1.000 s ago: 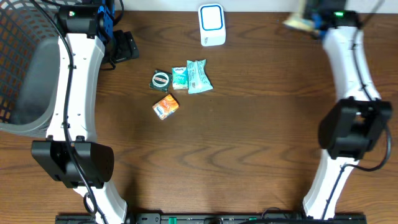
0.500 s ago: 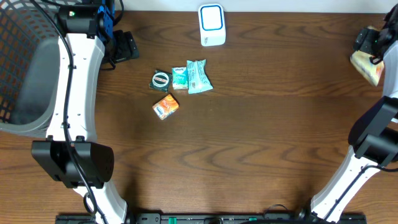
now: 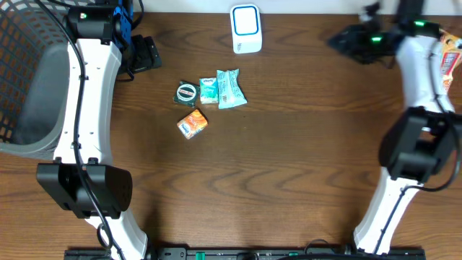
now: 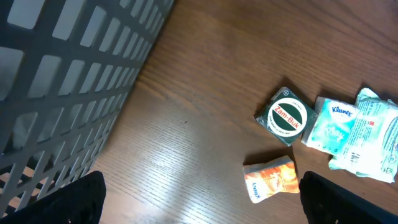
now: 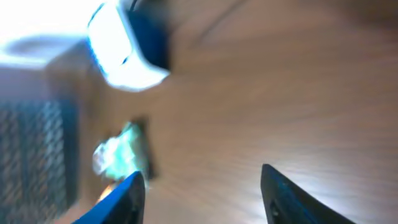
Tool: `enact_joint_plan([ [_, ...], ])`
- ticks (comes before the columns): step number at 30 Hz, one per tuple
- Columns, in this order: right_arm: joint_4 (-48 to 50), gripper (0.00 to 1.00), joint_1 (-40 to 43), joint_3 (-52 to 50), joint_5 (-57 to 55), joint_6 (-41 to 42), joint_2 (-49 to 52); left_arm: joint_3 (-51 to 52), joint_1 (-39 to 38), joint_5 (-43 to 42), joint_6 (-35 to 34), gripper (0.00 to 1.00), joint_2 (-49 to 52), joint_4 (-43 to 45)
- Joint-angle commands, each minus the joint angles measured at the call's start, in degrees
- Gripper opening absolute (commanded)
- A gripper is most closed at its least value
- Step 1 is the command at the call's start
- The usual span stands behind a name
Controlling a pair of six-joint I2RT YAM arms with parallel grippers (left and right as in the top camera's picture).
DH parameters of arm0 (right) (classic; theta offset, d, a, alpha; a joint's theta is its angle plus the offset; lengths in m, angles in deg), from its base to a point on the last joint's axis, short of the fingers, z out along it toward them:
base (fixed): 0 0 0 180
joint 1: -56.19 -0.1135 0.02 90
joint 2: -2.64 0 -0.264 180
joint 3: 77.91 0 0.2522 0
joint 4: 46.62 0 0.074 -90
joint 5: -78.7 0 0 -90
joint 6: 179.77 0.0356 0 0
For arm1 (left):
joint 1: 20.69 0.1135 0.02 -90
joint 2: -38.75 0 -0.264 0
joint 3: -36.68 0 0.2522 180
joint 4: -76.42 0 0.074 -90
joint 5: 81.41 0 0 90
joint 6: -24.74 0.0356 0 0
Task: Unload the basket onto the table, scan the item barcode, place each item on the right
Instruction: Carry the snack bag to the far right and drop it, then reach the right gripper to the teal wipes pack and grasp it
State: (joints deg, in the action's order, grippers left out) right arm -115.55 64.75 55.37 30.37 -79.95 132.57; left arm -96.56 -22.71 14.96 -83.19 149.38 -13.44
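Note:
The white scanner [image 3: 245, 29] with its blue face stands at the table's back edge; it shows blurred in the right wrist view [image 5: 124, 50]. Left of centre lie a Zam-Buk tin [image 3: 186, 93], a Kleenex pack [image 3: 208, 90], a teal packet [image 3: 231, 88] and an orange packet [image 3: 192, 123]. My right gripper [image 3: 341, 40] hangs right of the scanner, pointing left. Its jaws [image 5: 202, 193] are open and empty. My left gripper [image 3: 148, 54] is open at the back left, with the tin [image 4: 286, 117] and orange packet [image 4: 270, 178] ahead of it.
A dark mesh basket [image 3: 22, 79] fills the left edge and looms close in the left wrist view [image 4: 62, 74]. An orange and white packet [image 3: 451, 61] lies at the far right edge, partly behind the right arm.
The right gripper swung to the far right edge with an orange and white packet, let it go there, and came back left towards the scanner with empty jaws. The left arm stayed still.

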Motion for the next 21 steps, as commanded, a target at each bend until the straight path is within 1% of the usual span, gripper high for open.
enact_joint_plan([
  [1,-1.0,0.54,-8.7,-0.9,-2.4,-1.7,0.3,0.3,0.1,0.7,0.5,0.98,0.6,-0.2],
  [2,-0.9,0.54,-10.7,-1.0,-4.6,-1.7,0.4,0.3,0.1,0.7,0.5,0.98,0.6,-0.2],
  [3,-0.8,0.56,-12.9,-1.2,-6.8,-1.7,0.4,0.3,0.1,0.7,0.5,0.98,0.6,-0.2],
  [4,-0.5,0.65,-14.7,-1.4,-8.4,-1.7,0.5,0.3,0.1,0.7,0.5,0.98,0.6,-0.2],
  [5,0.4,0.78,-16.9,-1.9,-9.8,-1.0,0.6,0.3,0.1,0.7,0.5,0.98,0.6,-0.2],
  [7,3.3,0.83,-20.4,-3.4,-12.2,2.0,0.9,0.3,0.1,0.7,0.5,0.98,0.6,-0.2],
  [12,12.3,0.81,-26.9,-8.4,-17.5,8.9,1.8,0.3,0.1,0.7,0.5,0.98,0.6,-0.2],
  [17,19.5,0.81,-29.6,-12.7,-20.0,9.9,4.0,0.3,0.1,0.7,0.5,0.98,0.6,-0.2],
  [18,20.2,0.75,-29.8,-13.5,-19.4,10.1,5.2,0.3,0.1,0.7,0.5,0.98,0.6,-0.2],
  [21,20.7,0.73,-30.0,-13.6,-16.5,10.0,7.7,0.3,0.1,0.7,0.5,0.98,0.6,-0.2],
])
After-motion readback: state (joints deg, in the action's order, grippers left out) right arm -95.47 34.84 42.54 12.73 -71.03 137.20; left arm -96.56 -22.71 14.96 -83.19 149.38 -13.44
